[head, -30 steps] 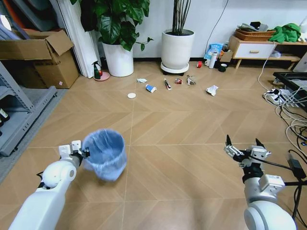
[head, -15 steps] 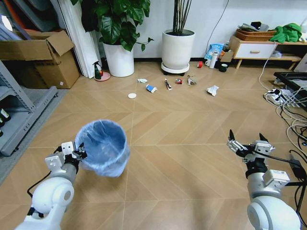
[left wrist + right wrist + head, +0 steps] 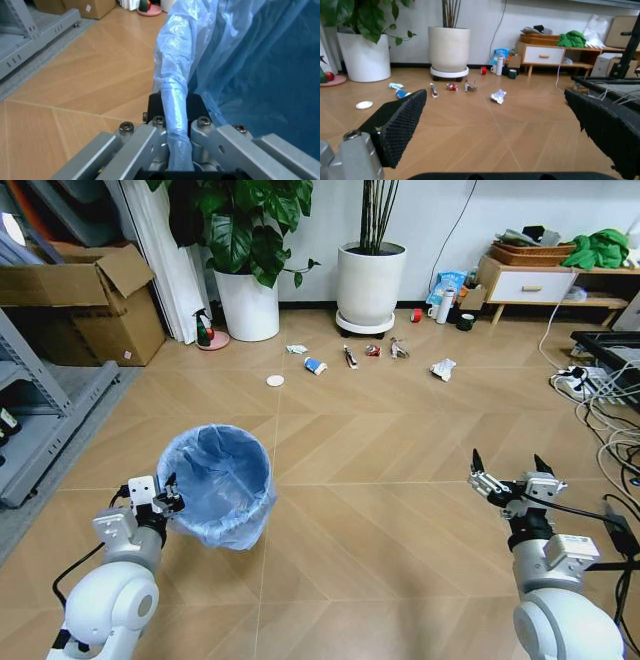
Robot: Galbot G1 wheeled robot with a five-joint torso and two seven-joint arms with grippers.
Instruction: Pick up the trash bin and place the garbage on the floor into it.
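Note:
The trash bin (image 3: 215, 485), lined with a crinkly light-blue bag, sits at the lower left of the head view with its opening facing up. My left gripper (image 3: 165, 498) is shut on its near rim. The left wrist view shows the bag-covered rim (image 3: 176, 108) pinched between the fingers. The garbage lies far ahead on the floor (image 3: 380, 510): a white disc (image 3: 274, 380), a blue-white cup (image 3: 314, 365), a red can (image 3: 372, 350) and crumpled white paper (image 3: 441, 368). At the lower right my right gripper (image 3: 510, 478) stands open and holds nothing. In its wrist view the paper (image 3: 497, 96) lies ahead.
Two white plant pots (image 3: 369, 282) stand behind the litter, with a bottle and mug (image 3: 445, 305) beside a low cabinet (image 3: 530, 280). A cardboard box (image 3: 85, 300) and a grey rack (image 3: 40, 415) line the left. Cables and a power strip (image 3: 590, 390) lie at the right.
The bin has turned from tipped away to opening-up and has been lifted higher. My left arm has drawn back toward me. The right gripper has hardly moved.

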